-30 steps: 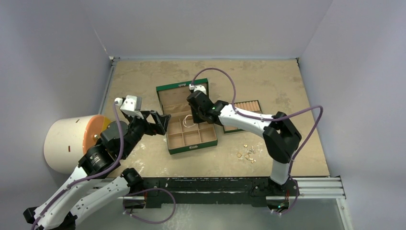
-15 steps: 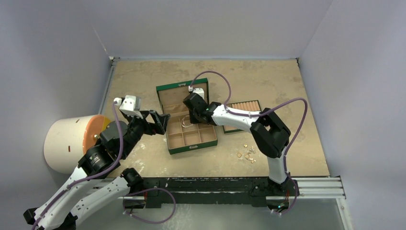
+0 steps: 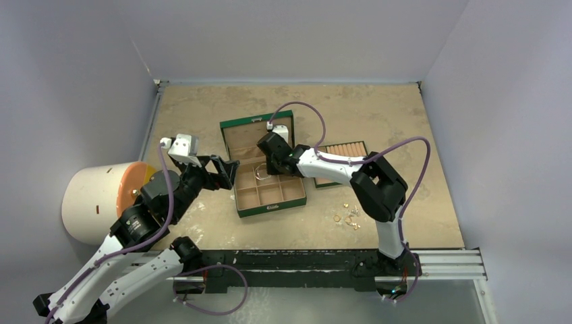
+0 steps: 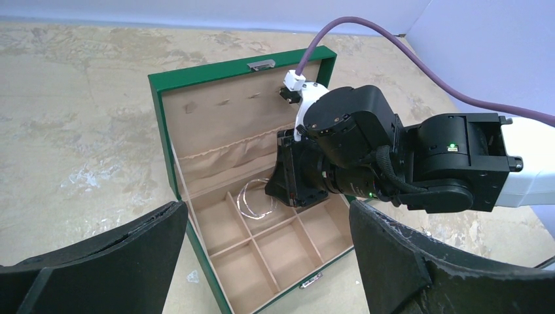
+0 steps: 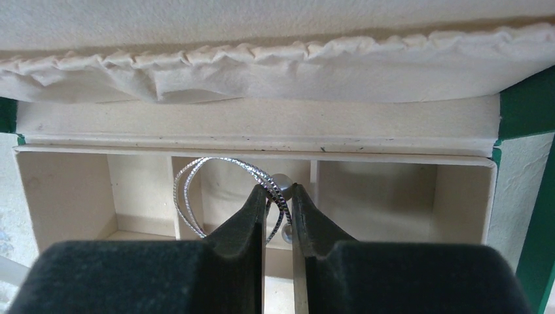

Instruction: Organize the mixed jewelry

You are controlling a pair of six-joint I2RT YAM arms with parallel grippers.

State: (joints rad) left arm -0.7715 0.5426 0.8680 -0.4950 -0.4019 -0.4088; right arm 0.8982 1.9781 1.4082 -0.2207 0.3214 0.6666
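My right gripper (image 5: 278, 190) is shut on the larger silvery loop (image 5: 190, 196), a twisted double ring with a small pearl bead at the pinch. It holds the loop over the middle back compartment of the open green box (image 3: 273, 209). The loop (image 4: 252, 201) hangs partly inside that compartment, below the right gripper (image 3: 268, 167). The rest of the mixed jewelry (image 3: 349, 216), tiny gold and silver pieces, lies on the table right of the box. My left gripper (image 3: 229, 172) is open and empty, just left of the box.
A green-edged tray of tan ring rolls (image 3: 344, 152) lies right of the box, behind the right arm. A white cylinder with an orange face (image 3: 101, 199) stands at the left edge. The box lid (image 4: 163, 131) stands open at the back.
My right gripper has moved down and slightly left with the loop, over the middle back compartment. The left arm has not moved.
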